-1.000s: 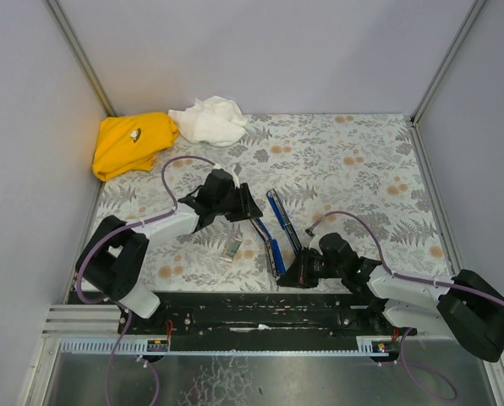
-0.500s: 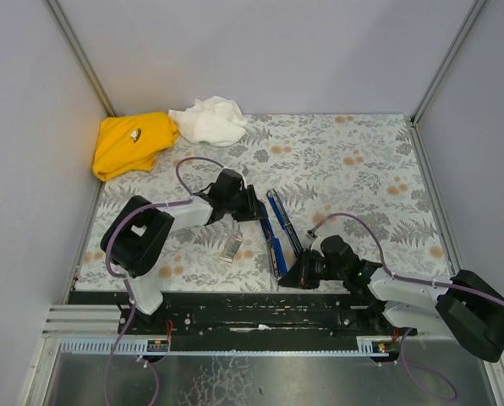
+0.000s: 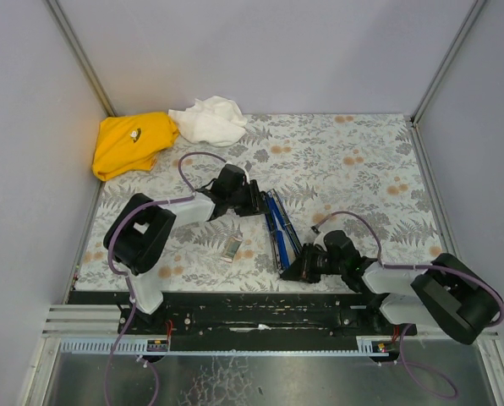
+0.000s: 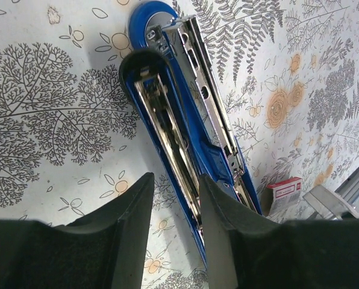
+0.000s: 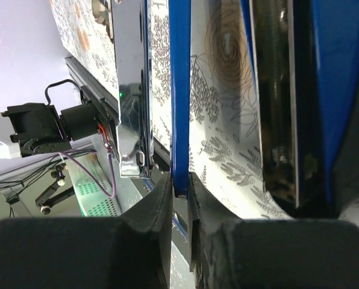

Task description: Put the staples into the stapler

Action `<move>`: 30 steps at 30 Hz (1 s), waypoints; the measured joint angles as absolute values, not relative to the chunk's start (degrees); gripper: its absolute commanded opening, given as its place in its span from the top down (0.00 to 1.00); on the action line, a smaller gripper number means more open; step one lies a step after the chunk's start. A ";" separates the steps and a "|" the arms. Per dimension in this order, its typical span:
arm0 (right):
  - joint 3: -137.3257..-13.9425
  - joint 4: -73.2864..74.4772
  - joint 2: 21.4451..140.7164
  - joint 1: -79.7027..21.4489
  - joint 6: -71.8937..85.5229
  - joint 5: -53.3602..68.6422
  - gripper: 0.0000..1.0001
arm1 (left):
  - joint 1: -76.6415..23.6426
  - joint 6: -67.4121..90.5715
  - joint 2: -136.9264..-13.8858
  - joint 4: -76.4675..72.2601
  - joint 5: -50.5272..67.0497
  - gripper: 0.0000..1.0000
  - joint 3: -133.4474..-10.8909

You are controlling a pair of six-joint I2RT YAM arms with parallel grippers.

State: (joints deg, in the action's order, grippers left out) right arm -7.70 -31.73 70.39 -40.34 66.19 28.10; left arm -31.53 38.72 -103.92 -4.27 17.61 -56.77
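1. The staple box (image 3: pixel 232 247) lies near the left gripper (image 4: pixel 176 180), toward its base; jaws apart, this gripper straddles one arm of the stapler (image 3: pixel 277 227) and should close squarely.
2. The right gripper (image 5: pixel 179 180) pinches the stapler's near end; it should hold steady.

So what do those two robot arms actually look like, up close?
Each arm is chunky: the left arm and right arm have white links between bulky black joints. A thin purple cable loops along each. The left gripper and right gripper are black, with two blunt matte fingers.
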 measured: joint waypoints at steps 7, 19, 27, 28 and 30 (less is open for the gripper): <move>-13.19 -33.69 79.13 -37.06 63.07 33.21 1.00 | -31.53 38.72 -103.92 -4.23 17.65 0.62 -56.86; -14.22 -37.19 83.96 -35.48 62.11 37.78 0.99 | -33.12 38.81 -104.29 -3.97 17.37 0.61 -57.21; -13.67 -37.21 84.42 -35.46 62.11 39.33 0.98 | -36.12 39.90 -103.46 -4.69 14.48 0.60 -56.05; -13.61 -37.19 84.42 -35.46 62.11 39.55 0.98 | -36.47 40.16 -103.39 -4.73 14.02 0.58 -55.90; -13.47 -37.21 84.42 -35.46 62.08 39.86 0.98 | -37.08 40.69 -103.07 -4.86 13.23 0.54 -55.53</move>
State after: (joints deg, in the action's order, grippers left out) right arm -13.47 -37.21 84.42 -35.46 62.08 39.86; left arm -37.08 40.69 -103.07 -4.86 13.23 -55.53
